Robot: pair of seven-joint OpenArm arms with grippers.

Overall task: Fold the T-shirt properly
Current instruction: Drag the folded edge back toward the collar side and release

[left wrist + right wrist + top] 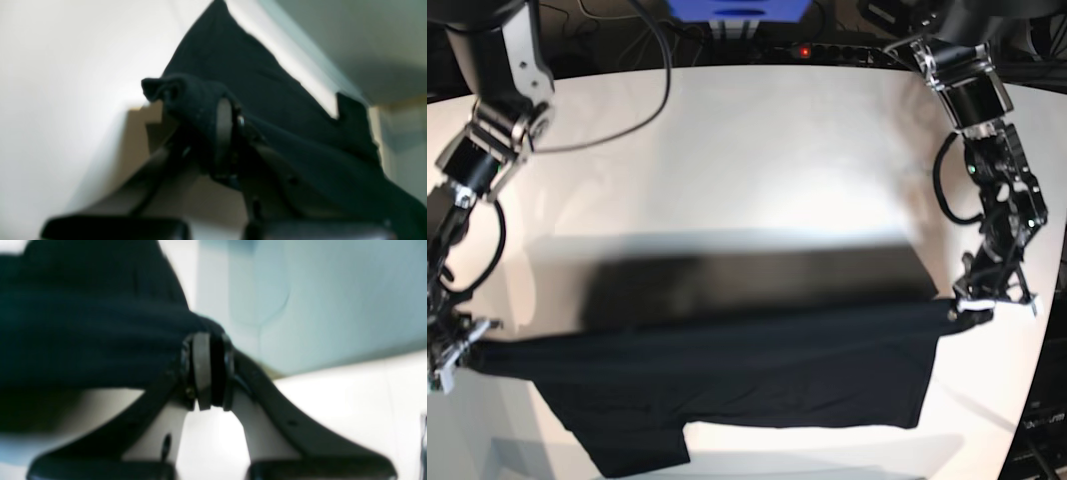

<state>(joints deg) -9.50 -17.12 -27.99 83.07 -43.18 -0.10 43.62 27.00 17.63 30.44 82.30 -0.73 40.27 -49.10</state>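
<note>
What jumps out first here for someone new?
The black T-shirt, stretched like a band across the near side of the white table, held up by a corner at each end. The left tool pinches it at the base view's right edge and the right tool at the left edge, both shut on cloth. A dark shadow of the shirt lies on the table just behind it.

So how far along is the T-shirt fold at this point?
Early. Done: both corners are gripped, the left gripper and right gripper each shut on the T-shirt. In hand: the shirt is stretched between them, plain black side showing, its shadow on the white table suggesting it is lifted. Left: no fold is visible yet; laying it flat and all folds remain.
</note>
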